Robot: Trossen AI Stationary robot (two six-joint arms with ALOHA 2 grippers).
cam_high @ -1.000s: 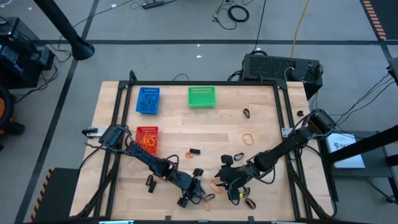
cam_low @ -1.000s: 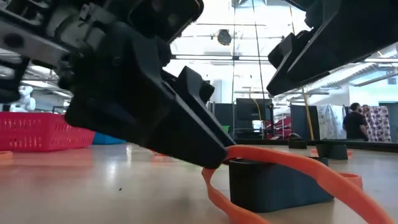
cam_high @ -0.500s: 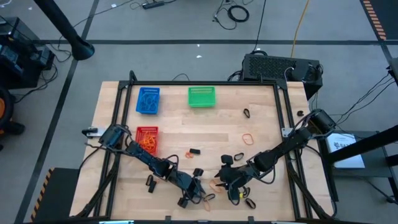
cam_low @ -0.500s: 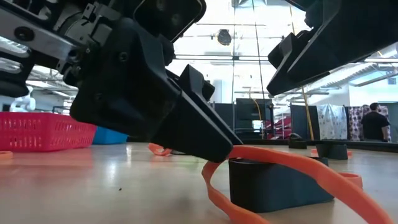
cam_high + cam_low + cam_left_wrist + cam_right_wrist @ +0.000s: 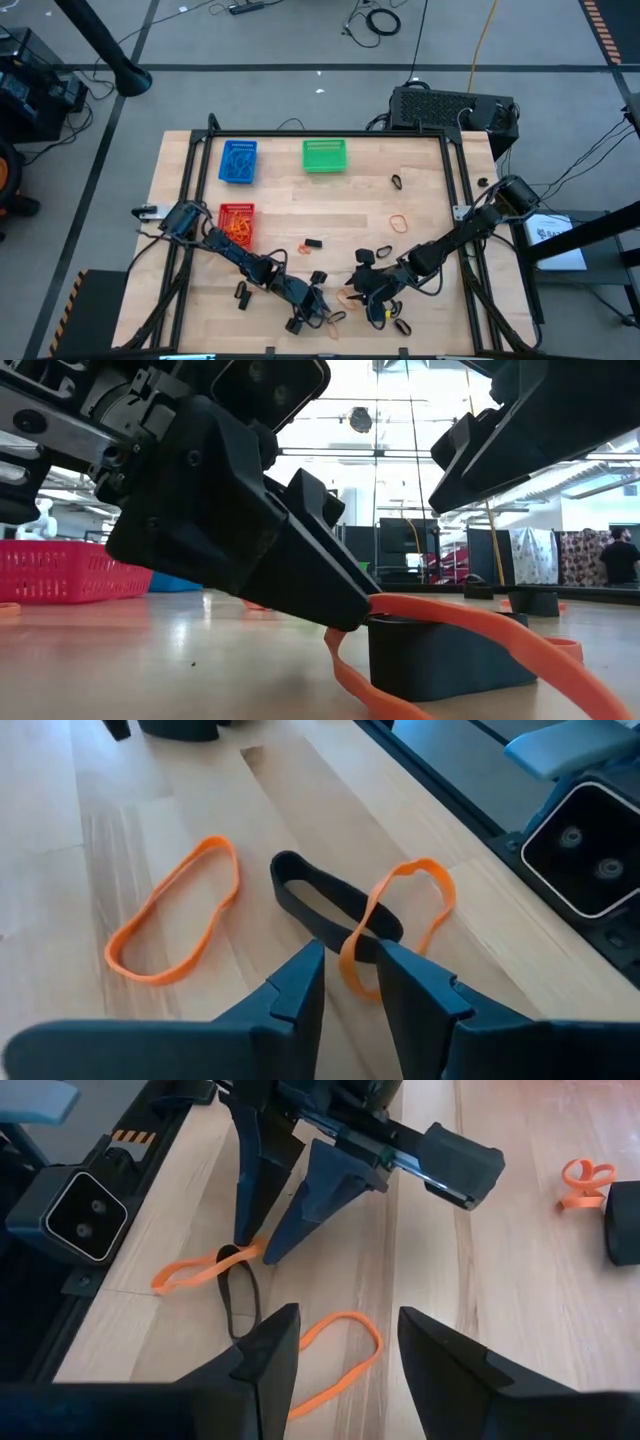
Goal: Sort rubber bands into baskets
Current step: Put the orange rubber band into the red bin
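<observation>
My left gripper (image 5: 322,312) is near the table's front edge, open around an orange rubber band (image 5: 405,890) that crosses over a black band (image 5: 330,905). My right gripper (image 5: 345,1350) hangs open just to its right, above another orange band (image 5: 335,1355) lying flat on the table, and touches nothing. At the far edge stand the blue basket (image 5: 238,161) and the green basket (image 5: 325,155). The red basket (image 5: 236,222), nearer on the left, holds orange bands. My left gripper has one end of the orange band's loop (image 5: 356,932) between its two parted fingertips. The fingers slant down from the table's left. That end is raised a little off the wood (image 5: 372,603), and the rest trails slack over the black band (image 5: 440,655) onto the table.
Loose bands lie scattered: an orange one (image 5: 399,222) and a black one (image 5: 397,182) at the right, black ones (image 5: 313,243) (image 5: 241,295) in the middle and front, a twisted orange one (image 5: 585,1180). The table's dark front rail (image 5: 450,760) and a camera box (image 5: 585,850) are close by.
</observation>
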